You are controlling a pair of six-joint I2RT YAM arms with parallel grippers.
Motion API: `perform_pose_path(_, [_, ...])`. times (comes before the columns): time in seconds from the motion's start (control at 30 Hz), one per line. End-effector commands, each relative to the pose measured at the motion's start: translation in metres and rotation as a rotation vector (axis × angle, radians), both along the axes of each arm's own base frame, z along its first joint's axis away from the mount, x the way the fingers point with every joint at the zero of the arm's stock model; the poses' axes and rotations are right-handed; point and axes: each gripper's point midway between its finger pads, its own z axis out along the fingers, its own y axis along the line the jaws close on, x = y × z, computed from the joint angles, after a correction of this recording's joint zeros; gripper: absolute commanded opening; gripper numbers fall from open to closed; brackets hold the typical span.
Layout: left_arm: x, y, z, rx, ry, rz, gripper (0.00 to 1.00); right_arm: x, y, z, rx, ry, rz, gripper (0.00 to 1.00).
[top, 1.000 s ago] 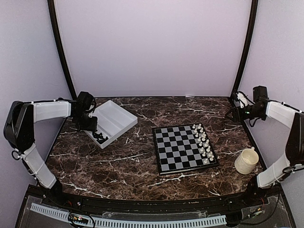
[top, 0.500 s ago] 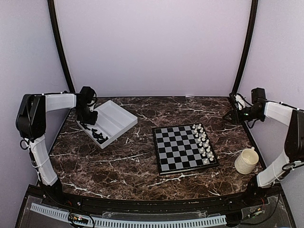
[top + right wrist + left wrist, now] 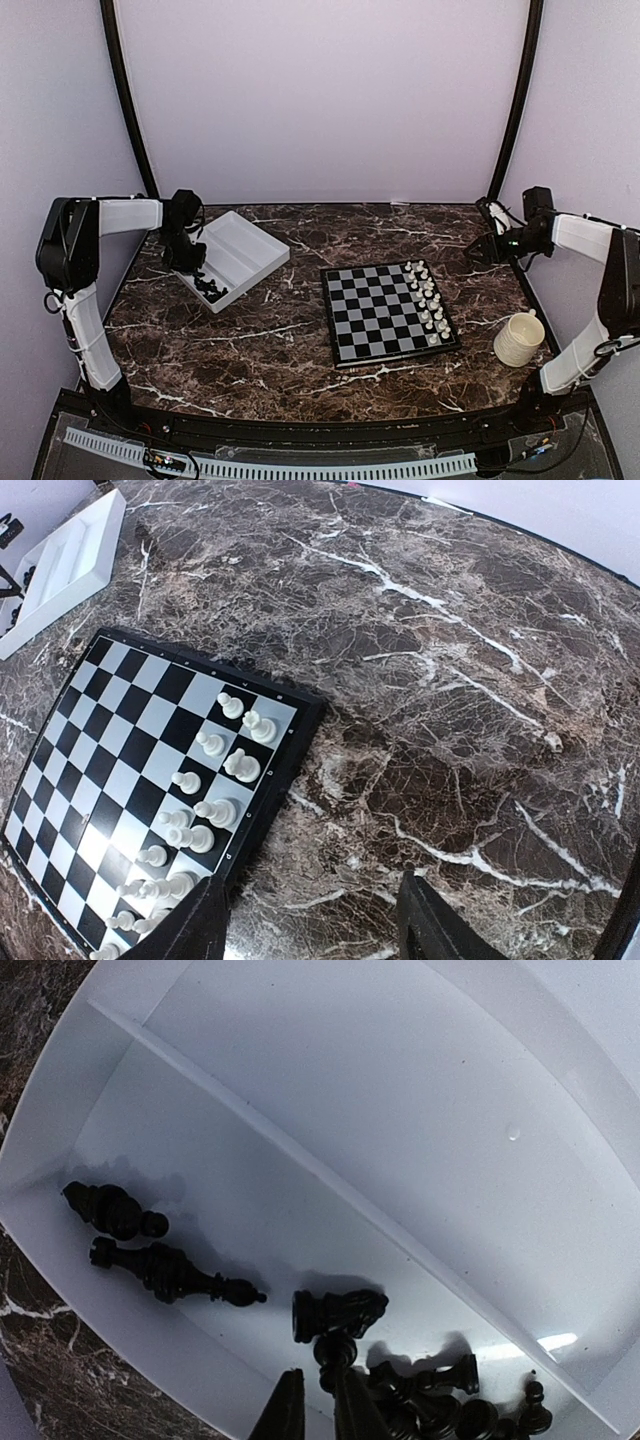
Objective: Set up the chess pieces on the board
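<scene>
Since the black chessmen [image 3: 210, 288] all lie in the near compartment of the white tray [image 3: 245, 245] at the far left of the bench [image 3: 250, 350], the job falls to the left arm, and the left pincer [image 3: 318, 1385] is low over that compartment. Its fingers stand a little apart and are not closed on anything, with one black chessman [image 3: 336, 1350] right at the tip of the right finger. That piece's long axis seems to run straight away from the fingertips, with a heap of other pieces crowding it on one side. Two more lie on their sides further along the compartment, well apart from the tips. The board [image 3: 360, 310] lies to the right of this pincer and somewhat nearer the arm bases, with bare bench between. The files on its tray side stand bare, while the white chessmen [image 3: 428, 300] fill the two files along its right edge. A carry would therefore run rightward to the nearest edge of the board. The right pincer [image 3: 312, 880] hovers off the board's far right corner, fingers wide apart and holding nothing. A mug [image 3: 519, 338] stands just right of the board.
</scene>
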Motion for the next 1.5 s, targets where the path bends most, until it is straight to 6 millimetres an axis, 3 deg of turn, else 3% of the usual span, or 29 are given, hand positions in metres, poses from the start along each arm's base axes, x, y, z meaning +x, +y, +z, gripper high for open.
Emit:
perform_pose_path(0.0, [-0.013,0.004,-0.008,0.008,0.051,0.027,0.14,-0.001,0.006,-0.001,0.006,0.001,0.026,0.59])
perform_pose_path(0.4, [-0.009,-0.001,-0.015,-0.015,0.057,0.02,0.2,-0.002,0.01,-0.006,-0.005,0.015,0.042,0.58])
perform_pose_path(0.6, [-0.01,-0.002,-0.012,-0.021,0.061,0.024,0.13,-0.002,0.012,-0.007,-0.009,0.018,0.045,0.58])
perform_pose_path(0.73, [-0.008,0.0,0.012,-0.012,0.015,0.031,0.07,-0.002,0.012,-0.006,-0.01,0.015,0.047,0.58])
perform_pose_path(0.87, [-0.008,-0.012,0.058,0.012,-0.059,-0.002,0.05,-0.002,0.014,-0.008,-0.011,0.021,0.051,0.58])
perform_pose_path(1.0, [-0.007,-0.048,0.095,0.021,-0.139,-0.102,0.04,-0.002,0.017,-0.011,-0.015,0.03,0.062,0.57])
perform_pose_path(1.17, [0.0,-0.131,0.13,-0.062,-0.258,-0.35,0.03,-0.003,0.02,-0.012,-0.021,0.029,0.07,0.57])
perform_pose_path(1.3, [0.008,-0.197,0.14,-0.136,-0.322,-0.514,0.01,-0.003,0.022,-0.013,-0.027,0.031,0.074,0.57])
perform_pose_path(1.37, [0.015,-0.227,0.13,-0.153,-0.322,-0.577,0.0,-0.004,0.023,-0.013,-0.028,0.03,0.078,0.57])
perform_pose_path(1.4, [0.017,-0.245,0.14,-0.165,-0.355,-0.619,0.0,-0.004,0.023,-0.013,-0.028,0.03,0.079,0.57])
perform_pose_path(1.43, [0.018,-0.256,0.128,-0.165,-0.334,-0.645,0.0,-0.004,0.024,-0.013,-0.028,0.028,0.08,0.57])
perform_pose_path(1.47, [0.02,-0.272,0.138,-0.176,-0.363,-0.678,0.0,-0.005,0.024,-0.014,-0.028,0.03,0.082,0.57])
